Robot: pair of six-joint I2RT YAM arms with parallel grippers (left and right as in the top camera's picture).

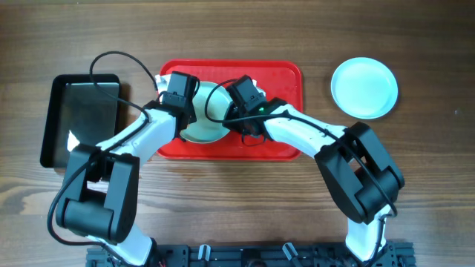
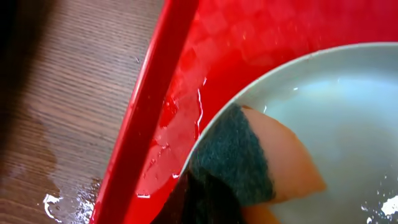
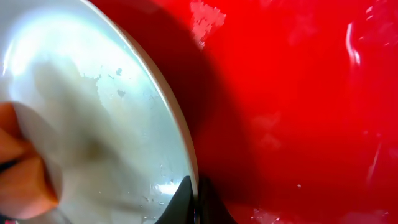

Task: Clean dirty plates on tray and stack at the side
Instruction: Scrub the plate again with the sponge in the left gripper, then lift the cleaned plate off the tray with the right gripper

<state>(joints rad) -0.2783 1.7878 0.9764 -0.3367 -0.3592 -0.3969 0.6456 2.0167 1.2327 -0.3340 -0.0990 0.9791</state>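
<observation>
- The tray (image 1: 286, 74) lies at the 12 o'clock side of the table (image 1: 430, 185), with 1 plate (image 1: 202, 127) resting on it, left of centre and toward the tray's 6 o'clock rim.
- The left gripper (image 2: 208, 202) is clamped tight on a sponge (image 2: 273, 162), orange with a dark green scouring face. The sponge is pressed over the plate's rim at about 9 o'clock in the overhead view.
- The right gripper (image 3: 198, 202) is closed, its 2 dark fingertips pinching the plate's rim, 1 on each side, at about 3 o'clock on the plate.
- The plate's face looks wet and streaky, and water (image 2: 180, 118) beads on the tray floor beside it.
- A second plate (image 1: 364, 87), clean-looking, sits on bare wood at the tray's 3 o'clock, well apart from it.
- A black tray (image 1: 82, 119) lies at the tray's 9 o'clock.
</observation>
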